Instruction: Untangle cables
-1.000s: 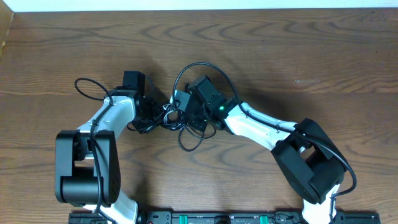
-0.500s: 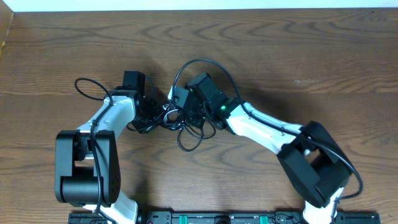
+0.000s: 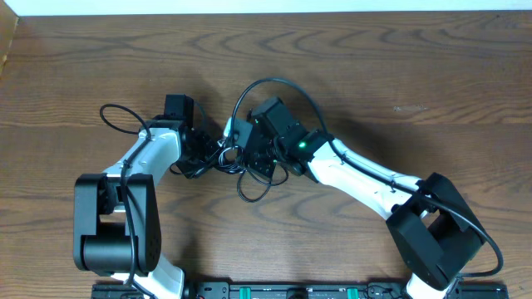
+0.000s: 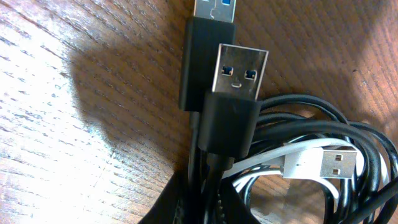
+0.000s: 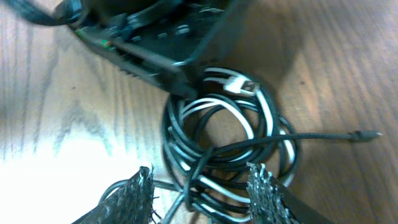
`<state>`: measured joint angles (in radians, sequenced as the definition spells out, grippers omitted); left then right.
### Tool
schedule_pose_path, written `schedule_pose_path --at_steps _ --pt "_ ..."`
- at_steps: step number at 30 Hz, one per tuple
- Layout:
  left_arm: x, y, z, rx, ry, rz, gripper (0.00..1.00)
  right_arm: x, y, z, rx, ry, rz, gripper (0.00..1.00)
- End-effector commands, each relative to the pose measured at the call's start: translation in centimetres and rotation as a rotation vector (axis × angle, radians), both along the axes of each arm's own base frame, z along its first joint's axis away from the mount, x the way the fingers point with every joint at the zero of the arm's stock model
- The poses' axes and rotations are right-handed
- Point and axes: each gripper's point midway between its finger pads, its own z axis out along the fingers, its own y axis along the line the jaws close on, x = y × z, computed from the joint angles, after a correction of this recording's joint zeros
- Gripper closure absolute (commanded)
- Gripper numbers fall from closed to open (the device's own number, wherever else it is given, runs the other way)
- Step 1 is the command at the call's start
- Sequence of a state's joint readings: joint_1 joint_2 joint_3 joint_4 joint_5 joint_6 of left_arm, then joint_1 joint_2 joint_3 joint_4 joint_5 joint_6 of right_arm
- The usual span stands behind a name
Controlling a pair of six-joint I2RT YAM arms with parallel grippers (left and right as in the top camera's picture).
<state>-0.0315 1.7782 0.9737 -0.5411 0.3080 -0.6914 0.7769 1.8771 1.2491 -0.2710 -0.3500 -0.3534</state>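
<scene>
Left arm (image 3: 154, 151): white link rising from its near-left base, wrist bent inward toward centre.
Left gripper (image 3: 202, 152): closed tight, held low.
Right arm (image 3: 357, 176): stretched diagonally from its near-right base toward centre, green light lit at the wrist.
Right gripper (image 5: 199, 190): jaws parted, textured fingertips (image 5: 264, 190) pointing down, close to the other gripper.

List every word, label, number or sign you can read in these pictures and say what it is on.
No text can be read anywhere.
The front black plug and the white plug carry no print.
The equipment strip at the table's near edge may bear markings, but they are too small to read.
</scene>
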Motion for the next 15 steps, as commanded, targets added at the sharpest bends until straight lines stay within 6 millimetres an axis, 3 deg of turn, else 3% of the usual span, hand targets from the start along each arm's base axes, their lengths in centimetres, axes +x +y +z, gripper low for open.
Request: schedule_pose_path --at_steps 1,9,15 --pt "-1.0 1.4 -1.3 0.068 0.039 0.008 0.92 -0.6 0.8 0.8 0.01 -0.033 0.05 0.53" --pt "-1.0 1.4 -1.3 0.068 0.04 0.008 0.92 -1.1 0.4 -0.3 -0.03 -0.01 0.048 0.5" --pt "-1.0 1.4 -1.3 0.068 0.039 0.008 0.92 -0.3 0.4 -3.3 -0.085 -0.035 0.049 0.45"
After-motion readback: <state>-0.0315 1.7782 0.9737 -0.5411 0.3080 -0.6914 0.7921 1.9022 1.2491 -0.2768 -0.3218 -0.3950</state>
